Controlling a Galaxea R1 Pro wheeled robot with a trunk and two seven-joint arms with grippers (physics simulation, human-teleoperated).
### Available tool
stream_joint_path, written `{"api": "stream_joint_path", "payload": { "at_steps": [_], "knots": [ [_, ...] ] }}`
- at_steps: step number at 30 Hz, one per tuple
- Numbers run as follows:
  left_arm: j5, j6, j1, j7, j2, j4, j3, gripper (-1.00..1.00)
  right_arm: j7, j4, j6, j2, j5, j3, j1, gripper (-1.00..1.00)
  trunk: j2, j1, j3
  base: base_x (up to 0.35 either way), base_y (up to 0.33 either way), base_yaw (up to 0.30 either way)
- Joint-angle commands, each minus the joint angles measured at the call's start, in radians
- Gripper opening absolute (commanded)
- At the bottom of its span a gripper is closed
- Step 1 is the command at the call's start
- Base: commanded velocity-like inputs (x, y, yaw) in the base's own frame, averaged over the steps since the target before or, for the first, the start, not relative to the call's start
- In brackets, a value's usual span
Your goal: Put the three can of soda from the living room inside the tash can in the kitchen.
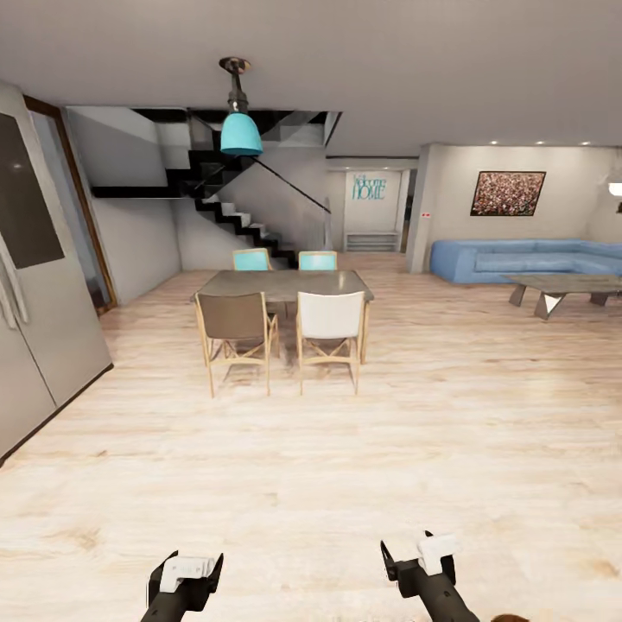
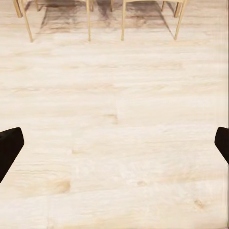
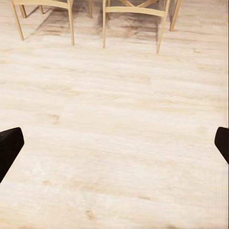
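The cans of soda are out of view. Far off at the right lies the living room, with its blue sofa [image 1: 527, 257] and low grey table [image 1: 566, 285]. My left gripper [image 1: 186, 572] [image 2: 114, 143] and right gripper [image 1: 421, 557] [image 3: 114, 143] hang low over the pale wood floor. Both are open with nothing between their fingers. A brown sliver [image 1: 510, 618] shows at the bottom edge beside my right arm. I cannot tell whether it is the tash can.
A tall grey fridge [image 1: 39, 285] stands close at the left. Straight ahead is a dining table [image 1: 283, 285] with several chairs [image 1: 328, 328] around it. A black staircase [image 1: 233, 207] and a teal lamp [image 1: 240, 134] are behind. Open wood floor [image 1: 484, 415] stretches toward the sofa.
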Motion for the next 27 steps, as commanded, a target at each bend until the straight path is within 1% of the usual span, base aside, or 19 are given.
{"api": "stream_joint_path", "payload": {
  "at_steps": [1, 16, 27],
  "knots": [
    [0.000, 0.000, 0.000, 0.000, 0.000, 0.000, 0.000, 1.00, 0.000, 0.000, 0.000, 0.000, 0.000, 0.000, 0.000, 1.00, 0.000, 0.000, 0.000, 0.000, 0.001, -0.252],
    [0.000, 0.000, 0.000, 0.000, 0.000, 0.000, 0.000, 1.00, 0.000, -0.001, 0.000, -0.004, 0.001, -0.002, 0.000, 1.00, 0.000, 0.000, 0.000, 0.000, 0.000, -0.251],
    [-0.001, 0.000, 0.000, 0.000, 0.000, 0.000, 0.000, 1.00, 0.000, -0.001, 0.000, -0.008, 0.002, -0.006, 0.000, 1.00, 0.000, 0.000, 0.000, 0.000, 0.000, -0.216]
  ]
}}
